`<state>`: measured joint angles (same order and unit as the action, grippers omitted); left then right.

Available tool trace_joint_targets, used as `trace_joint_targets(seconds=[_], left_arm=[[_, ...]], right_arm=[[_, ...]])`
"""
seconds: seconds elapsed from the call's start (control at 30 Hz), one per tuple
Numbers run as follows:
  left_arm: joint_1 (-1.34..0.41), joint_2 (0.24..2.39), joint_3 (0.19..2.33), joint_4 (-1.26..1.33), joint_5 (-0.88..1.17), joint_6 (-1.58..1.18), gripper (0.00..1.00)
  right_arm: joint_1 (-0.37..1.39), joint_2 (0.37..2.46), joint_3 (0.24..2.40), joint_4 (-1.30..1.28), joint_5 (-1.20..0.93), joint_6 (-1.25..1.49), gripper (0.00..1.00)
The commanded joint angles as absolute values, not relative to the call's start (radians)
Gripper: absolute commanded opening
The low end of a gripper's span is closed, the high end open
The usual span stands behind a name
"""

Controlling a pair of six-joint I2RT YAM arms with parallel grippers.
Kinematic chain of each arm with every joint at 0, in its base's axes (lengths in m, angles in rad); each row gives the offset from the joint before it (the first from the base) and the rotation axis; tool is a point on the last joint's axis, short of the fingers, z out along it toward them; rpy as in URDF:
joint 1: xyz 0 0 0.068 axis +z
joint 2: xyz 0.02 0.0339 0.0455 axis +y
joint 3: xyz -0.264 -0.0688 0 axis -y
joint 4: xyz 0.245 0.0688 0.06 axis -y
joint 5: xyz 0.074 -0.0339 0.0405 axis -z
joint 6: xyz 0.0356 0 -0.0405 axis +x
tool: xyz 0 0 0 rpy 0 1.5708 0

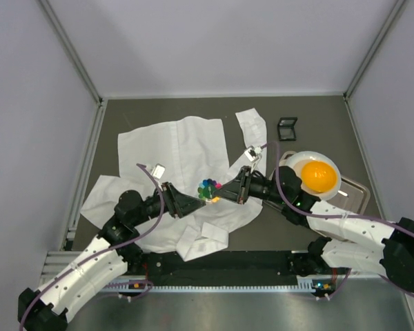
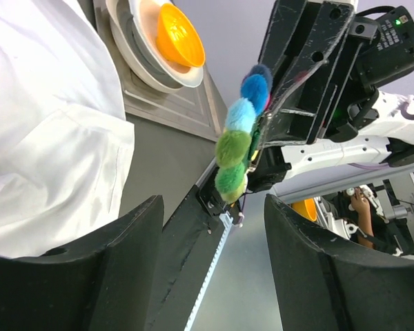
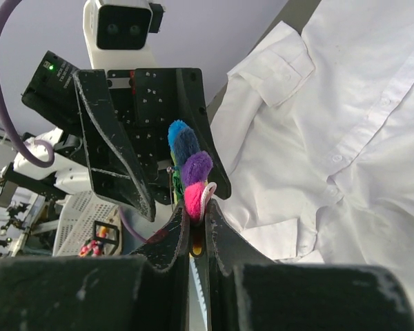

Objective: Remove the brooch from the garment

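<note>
Right end effector (image 3: 195, 215) pinches brooch (image 3: 191, 167), its lower edge hidden.

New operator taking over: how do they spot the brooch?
Find the big white shirt. Above its lower right part the left gripper and right gripper meet, the brooch between them. It is the only small fuzzy multicoloured flower; its neighbours are white or black.

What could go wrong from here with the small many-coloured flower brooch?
The right gripper pinches the small many-coloured flower brooch only by its pink lower edge, so it may slip out. The open left gripper sits very close to the right one; advancing could make them collide.
</note>
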<state>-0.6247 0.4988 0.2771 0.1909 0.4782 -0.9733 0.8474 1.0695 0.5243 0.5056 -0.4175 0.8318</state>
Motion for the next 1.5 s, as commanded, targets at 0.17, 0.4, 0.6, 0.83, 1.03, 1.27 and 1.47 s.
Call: trace_joint_targets(seconds=[0.17, 0.4, 0.6, 0.83, 1.03, 1.27, 1.47], left_arm=[[-0.624, 0.521, 0.336, 0.179, 0.440, -0.963, 0.59], [-0.624, 0.532, 0.348, 0.199, 0.449, -0.979, 0.42], [-0.626, 0.535, 0.339, 0.230, 0.469, -1.006, 0.26], [-0.624, 0.545, 0.354, 0.189, 0.468, -0.999, 0.52], [-0.623, 0.538, 0.405, 0.005, 0.390, -1.005, 0.66], [-0.615, 0.540, 0.537, -0.295, 0.223, -1.200, 0.66], [-0.615, 0.505, 0.526, -0.247, 0.236, -1.561, 0.64]], right_arm=[[0.831, 1.035, 0.538, 0.483, -0.521, 0.782, 0.00], [0.831, 1.048, 0.546, 0.483, -0.575, 0.779, 0.00], [0.833, 1.088, 0.561, 0.494, -0.630, 0.796, 0.00], [0.833, 1.071, 0.603, 0.369, -0.603, 0.689, 0.00], [0.845, 1.028, 0.702, 0.088, -0.413, 0.362, 0.00], [1.031, 1.003, 0.723, 0.021, 0.063, -0.042, 0.00], [1.146, 0.942, 0.585, 0.191, 0.212, -0.287, 0.00]])
